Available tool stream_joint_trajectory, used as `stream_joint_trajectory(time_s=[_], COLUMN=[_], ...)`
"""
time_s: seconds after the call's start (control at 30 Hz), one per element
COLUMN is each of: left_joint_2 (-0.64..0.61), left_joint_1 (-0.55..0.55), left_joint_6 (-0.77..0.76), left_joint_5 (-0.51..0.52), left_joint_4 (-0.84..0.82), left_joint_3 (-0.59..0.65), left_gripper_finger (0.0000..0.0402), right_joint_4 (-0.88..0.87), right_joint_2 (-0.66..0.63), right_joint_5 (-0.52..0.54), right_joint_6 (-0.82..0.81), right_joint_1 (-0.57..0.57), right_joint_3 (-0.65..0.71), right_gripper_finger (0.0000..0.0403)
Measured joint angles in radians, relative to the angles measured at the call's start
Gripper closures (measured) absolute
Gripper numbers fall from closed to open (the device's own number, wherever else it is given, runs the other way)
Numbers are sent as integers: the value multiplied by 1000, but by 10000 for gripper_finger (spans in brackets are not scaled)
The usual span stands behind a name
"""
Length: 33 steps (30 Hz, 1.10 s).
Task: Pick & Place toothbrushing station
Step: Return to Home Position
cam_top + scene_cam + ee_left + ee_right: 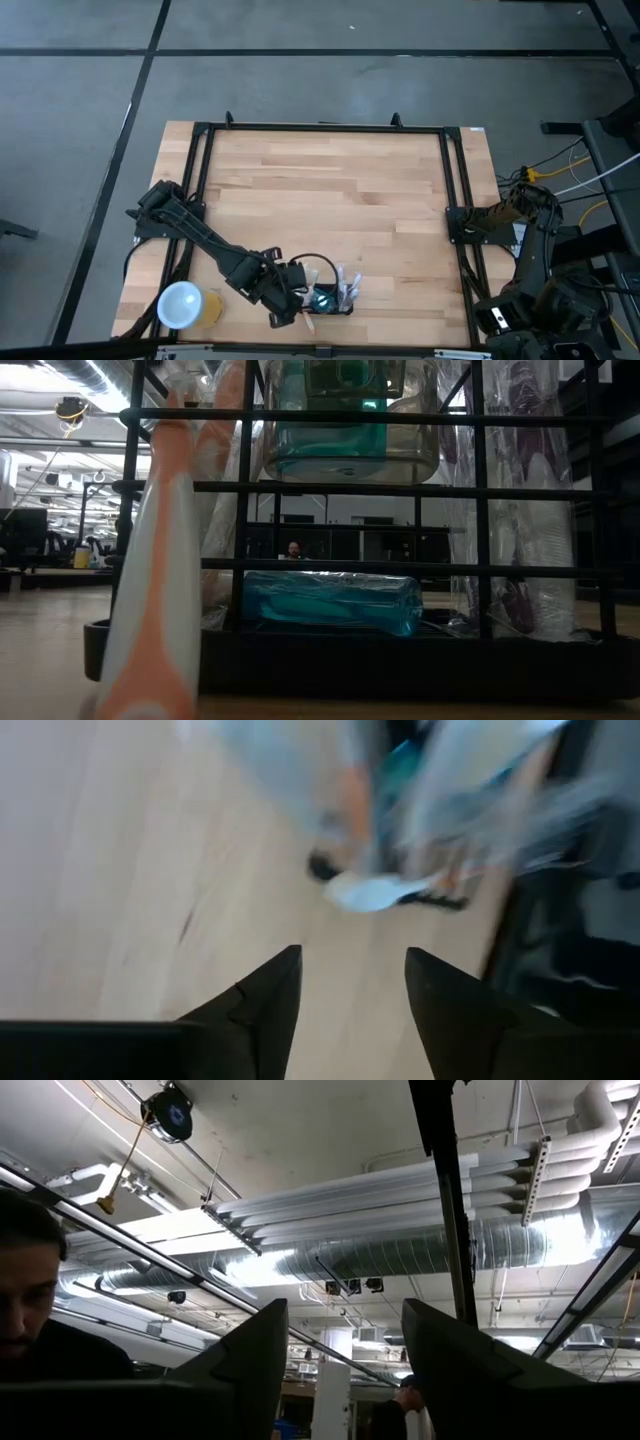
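Observation:
The toothbrushing station is a small black holder with a teal item and several wrapped toothbrushes in it. It stands on its base on the wooden table near the front edge. In the low view the station fills the picture, with an orange and white toothbrush at its left. My left gripper is open just left of the station, well above the table. In the left wrist view my left gripper touches nothing, and the blurred station lies ahead of it. My right gripper is open and empty, parked at the table's right edge and pointing up at the ceiling.
A round yellow cup with a white top stands at the front left, beside my left arm. A black frame runs around the table's edges. A person shows at the edge of the right wrist view.

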State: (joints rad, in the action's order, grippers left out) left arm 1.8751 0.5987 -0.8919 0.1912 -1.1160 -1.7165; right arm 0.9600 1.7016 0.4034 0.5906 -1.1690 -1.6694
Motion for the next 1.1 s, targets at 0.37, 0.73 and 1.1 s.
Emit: stream_joint_trajectory(time_s=[0.37, 0.73, 1.1], left_joint_2=[-144, -812, -1066], left_joint_1=[-67, -106, -289], left_joint_6=[15, 439, 745], left_joint_5=[282, 392, 228], left_joint_4=[-180, 530, 1251], left_joint_3=[40, 405, 939], left_gripper_finger=[233, 233, 233], right_joint_4=[-21, -265, -1063], right_joint_2=[-1, -48, -321], right_joint_5=[176, 604, 502], right_joint_6=[-24, 8, -411], right_joint_1=[8, -6, 70], right_joint_3=[0, 0, 81], right_gripper_finger=[202, 202, 202])
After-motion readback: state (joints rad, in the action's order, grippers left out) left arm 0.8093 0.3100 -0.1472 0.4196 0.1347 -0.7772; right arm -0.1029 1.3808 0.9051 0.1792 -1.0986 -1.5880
